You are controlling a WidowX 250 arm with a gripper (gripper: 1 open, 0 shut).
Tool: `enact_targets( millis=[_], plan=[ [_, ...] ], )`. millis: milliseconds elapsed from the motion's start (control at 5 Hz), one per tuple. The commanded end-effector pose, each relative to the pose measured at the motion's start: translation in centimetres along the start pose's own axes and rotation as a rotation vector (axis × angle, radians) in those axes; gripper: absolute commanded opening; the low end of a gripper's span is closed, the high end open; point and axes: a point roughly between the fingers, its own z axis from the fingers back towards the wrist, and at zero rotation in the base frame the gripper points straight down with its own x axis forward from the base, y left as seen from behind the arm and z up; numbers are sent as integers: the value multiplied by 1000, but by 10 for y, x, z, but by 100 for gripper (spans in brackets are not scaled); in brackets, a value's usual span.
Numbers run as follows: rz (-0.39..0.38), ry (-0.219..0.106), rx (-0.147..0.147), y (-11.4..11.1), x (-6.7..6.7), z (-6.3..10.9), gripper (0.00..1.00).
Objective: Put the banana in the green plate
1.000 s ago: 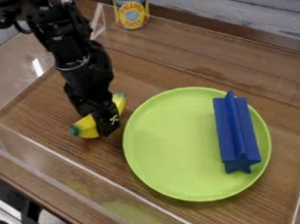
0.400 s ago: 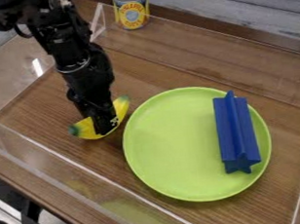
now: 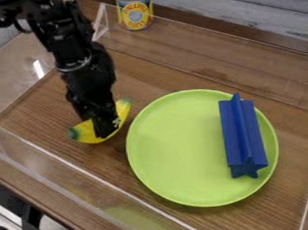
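A small yellow banana (image 3: 86, 130) with a greenish tip lies on the wooden table, just left of the green plate (image 3: 187, 154). My black gripper (image 3: 98, 119) points straight down onto the banana, its fingers closed around the middle of the fruit. Much of the banana is hidden behind the fingers; only its left end and a bit of yellow on the right show. The large round plate lies flat to the right of the gripper.
A long blue ridged block (image 3: 242, 135) lies on the right part of the plate. A yellow-labelled can (image 3: 135, 14) stands at the back. Clear plastic walls (image 3: 25, 147) fence the table at the left and front.
The gripper has stayed over the banana and its fingers have closed in on it. The banana and plate have not moved.
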Motion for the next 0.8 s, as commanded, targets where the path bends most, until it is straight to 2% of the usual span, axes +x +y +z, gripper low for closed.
enact_targets(
  millis=[0, 400, 600],
  plan=[
    [-4, -45, 49, -1, 16, 25, 0],
    [82, -63, 79, -28, 35, 67, 0],
    [92, -75, 78, -48, 40, 73, 0]
  ],
)
